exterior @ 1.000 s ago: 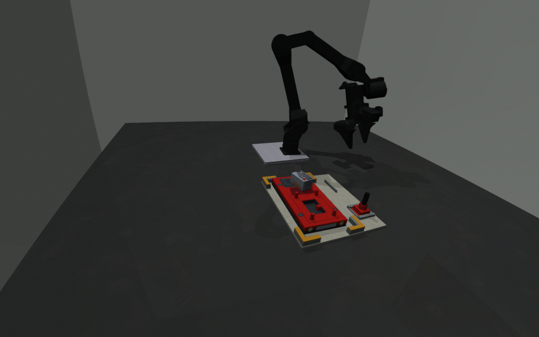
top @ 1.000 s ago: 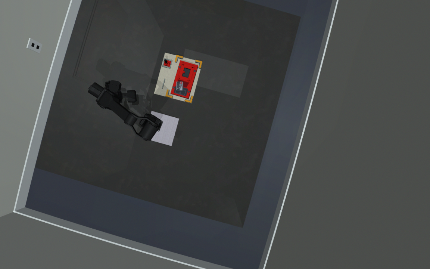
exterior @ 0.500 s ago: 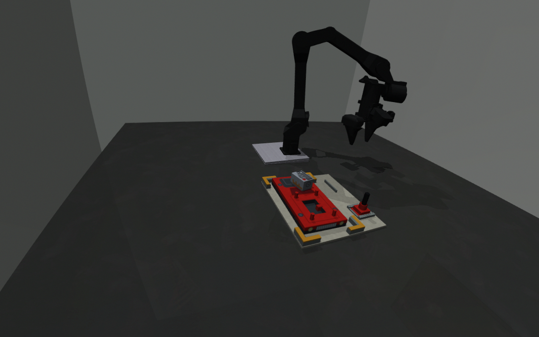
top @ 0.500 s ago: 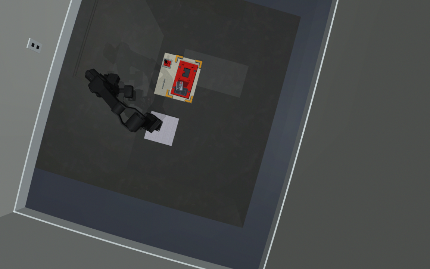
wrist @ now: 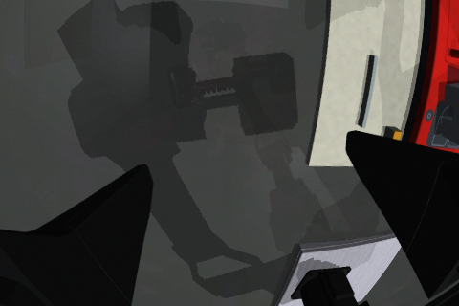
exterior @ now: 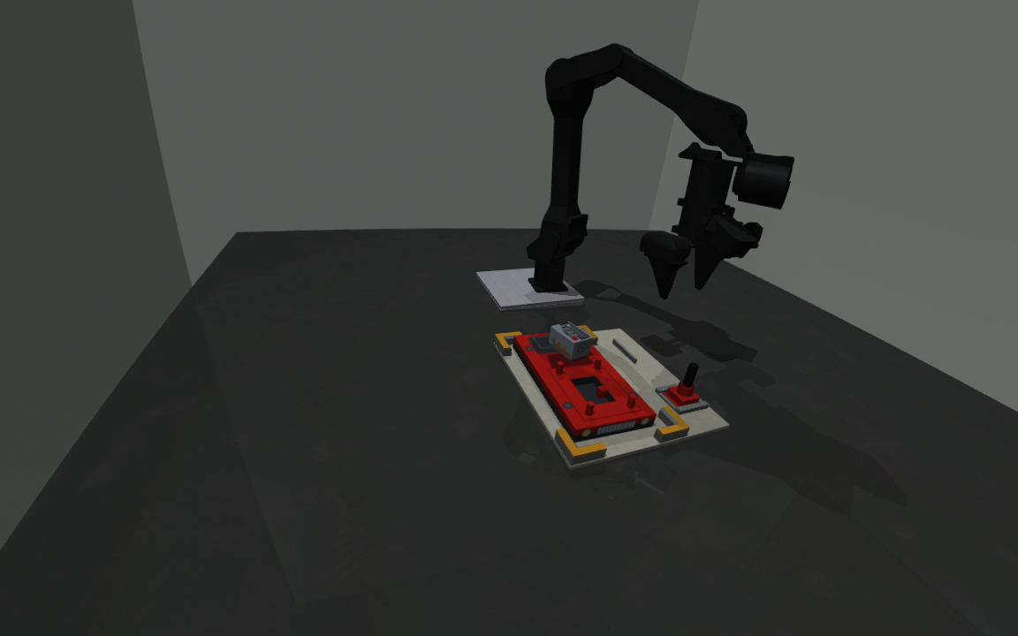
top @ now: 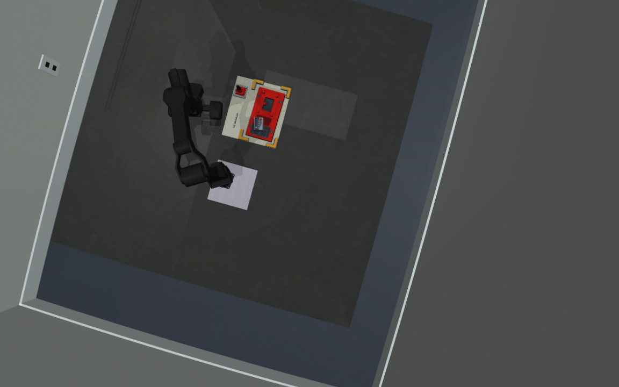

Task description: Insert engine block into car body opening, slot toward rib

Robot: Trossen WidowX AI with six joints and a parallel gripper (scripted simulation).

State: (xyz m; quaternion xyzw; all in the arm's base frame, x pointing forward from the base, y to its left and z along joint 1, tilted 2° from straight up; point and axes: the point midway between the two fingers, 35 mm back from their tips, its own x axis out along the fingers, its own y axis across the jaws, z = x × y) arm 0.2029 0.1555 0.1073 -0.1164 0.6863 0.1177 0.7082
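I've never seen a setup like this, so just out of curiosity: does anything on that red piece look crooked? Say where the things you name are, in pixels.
Yes: the grey block (top: 258,123) (exterior: 570,340) sits tilted on one end of the red body (top: 252,114) (exterior: 532,363), beside the square opening (top: 268,104) (exterior: 588,389) rather than in it.
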